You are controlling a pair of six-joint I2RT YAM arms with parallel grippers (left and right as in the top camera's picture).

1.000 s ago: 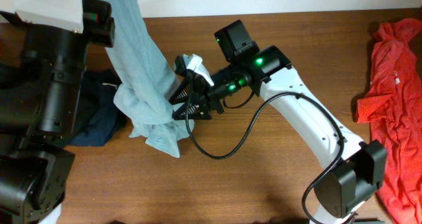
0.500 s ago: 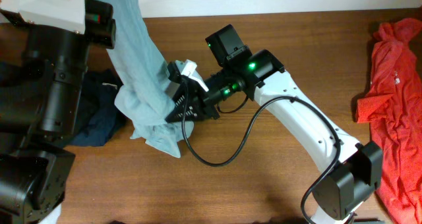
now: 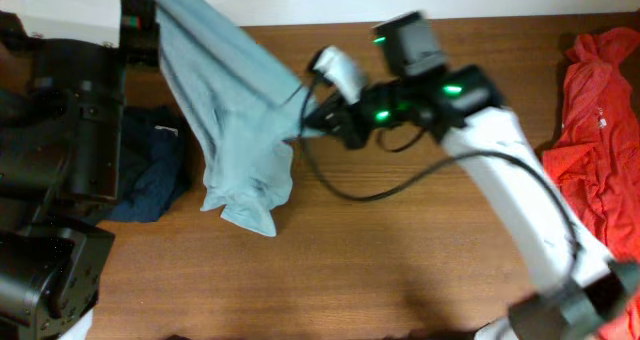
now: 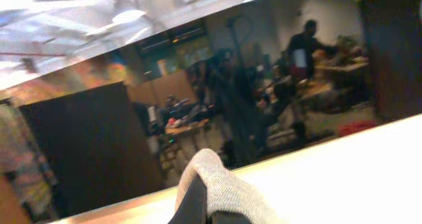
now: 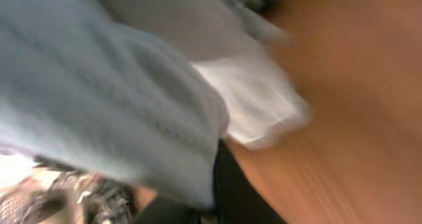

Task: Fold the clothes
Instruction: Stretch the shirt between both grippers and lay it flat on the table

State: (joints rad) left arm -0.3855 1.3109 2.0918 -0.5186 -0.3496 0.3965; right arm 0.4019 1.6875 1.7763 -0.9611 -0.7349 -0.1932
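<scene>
**Pale T-shirt stretched between both arms above the table**

The T-shirt (image 3: 235,130), a pale grey-blue one, hangs in the air over the left half of the wooden table (image 3: 400,260). Its top end is gathered up at the far left corner, where the left arm (image 3: 80,110) holds it high. From there the cloth falls in a long drape, and its lowest folds rest crumpled on the wood near the table's middle left.

The left jaws are closed on a bunch of the cloth. In the left wrist view a rounded wad of grey fabric (image 4: 224,184) sits over the dark fingers, with only the room behind.

The right arm (image 3: 510,180) reaches in from the right. The right jaws are pinched tight on the shirt's right-hand edge about halfway down, and the cloth is drawn out sideways into a point there. The right wrist view is blurred, but it shows pale blue fabric (image 5: 99,99) packed close against a dark finger, with the table beneath.

A navy garment (image 3: 150,175) lies heaped on the table beside the left arm, partly behind the hanging shirt. A red-orange garment (image 3: 600,130) lies spread along the right edge, well apart from both.
</scene>
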